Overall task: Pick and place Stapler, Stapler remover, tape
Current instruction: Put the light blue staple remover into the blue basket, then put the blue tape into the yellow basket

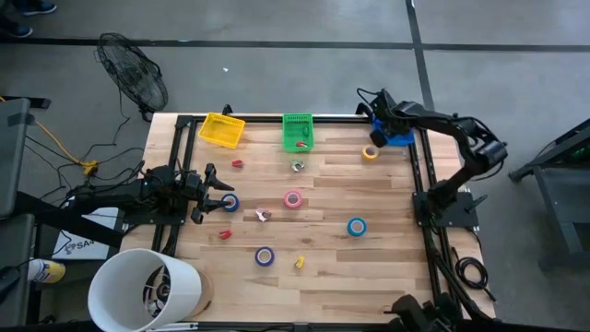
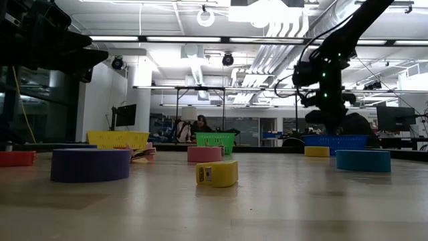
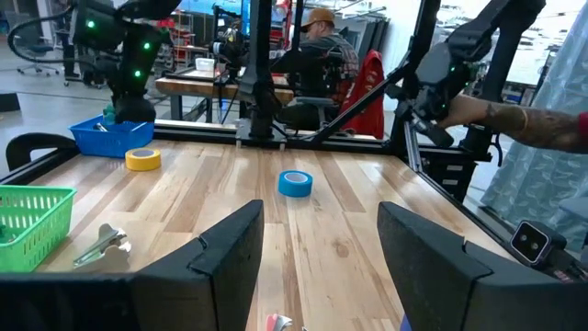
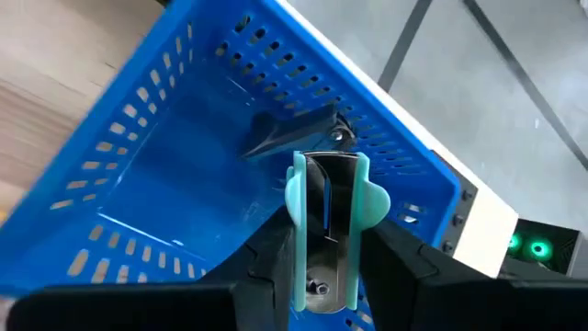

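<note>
On the table's (image 1: 369, 240) 9 o'clock edge, left gripper (image 1: 219, 191) sits well above the surface with jaws spread, nothing between them, pointing toward 3 o'clock. A blue tape roll (image 1: 230, 203) lies just beside its tips. White bucket (image 1: 146, 290) stands at the 7 o'clock corner; black fan (image 1: 134, 72) is on the grey floor past the 11 o'clock corner.

Surface is pale wood planks in a black frame. Yellow basket (image 1: 222, 130) at 11 o'clock, green basket (image 1: 298, 132) at 12. Purple tape roll (image 1: 265, 256) toward 6 o'clock, pink tape roll (image 1: 293, 199) near centre, small yellow piece (image 1: 300, 263) near 6, and small red pieces scattered left of centre. A silvery metal item (image 1: 298, 166) lies just below the green basket; can't tell what it is.

Further right: another blue roll (image 1: 356, 226) toward 4 o'clock, yellow tape roll (image 1: 370, 153) toward 2. Blue basket (image 4: 165, 184) at the 1 o'clock corner. Right gripper (image 4: 326, 267) hangs over it, clamped on the teal-handled stapler remover (image 4: 328, 221), which is above the basket interior.

Room beyond: workshop, ceiling ducts, benches, a seated person in a cap (image 3: 317, 51), and someone's forearm (image 3: 514, 119) at the right-hand edge.
</note>
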Tool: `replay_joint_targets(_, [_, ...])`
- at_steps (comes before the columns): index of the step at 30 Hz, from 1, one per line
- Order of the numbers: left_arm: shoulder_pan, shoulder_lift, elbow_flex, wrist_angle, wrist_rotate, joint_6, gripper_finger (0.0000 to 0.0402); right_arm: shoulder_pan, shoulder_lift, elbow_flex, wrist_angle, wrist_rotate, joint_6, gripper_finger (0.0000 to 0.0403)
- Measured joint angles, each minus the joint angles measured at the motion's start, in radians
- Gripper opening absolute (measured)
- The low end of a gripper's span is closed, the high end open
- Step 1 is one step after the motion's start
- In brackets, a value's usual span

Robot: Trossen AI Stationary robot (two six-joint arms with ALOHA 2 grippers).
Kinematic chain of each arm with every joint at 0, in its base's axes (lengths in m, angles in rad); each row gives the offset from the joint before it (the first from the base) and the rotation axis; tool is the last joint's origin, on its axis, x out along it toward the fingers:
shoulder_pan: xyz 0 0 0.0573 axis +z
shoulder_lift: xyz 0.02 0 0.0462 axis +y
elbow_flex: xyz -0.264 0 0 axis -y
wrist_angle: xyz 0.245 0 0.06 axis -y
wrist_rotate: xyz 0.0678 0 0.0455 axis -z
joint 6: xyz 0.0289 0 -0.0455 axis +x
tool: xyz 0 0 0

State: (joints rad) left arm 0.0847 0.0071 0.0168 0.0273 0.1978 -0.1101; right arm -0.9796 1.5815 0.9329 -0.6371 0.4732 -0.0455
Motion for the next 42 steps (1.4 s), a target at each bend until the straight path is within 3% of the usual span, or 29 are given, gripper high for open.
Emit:
replay_joint_targets(16, [0.000,0.000,0.000,0.000,0.000,0.000,0.0211,-0.009,0.019,0.000,0.022,-0.009,-0.041,0.0122])
replay_joint_targets(34, [0.000,0.000,0.000,0.000,0.000,-0.053,0.0211,-0.008,0.019,0.001,0.044,-0.012,-0.036,0.0210])
replay_joint_targets(42, [0.000,0.000,0.000,0.000,0.000,-0.052,0.0211,-0.004,-0.015,0.001,0.053,-0.018,-0.034,0.0214])
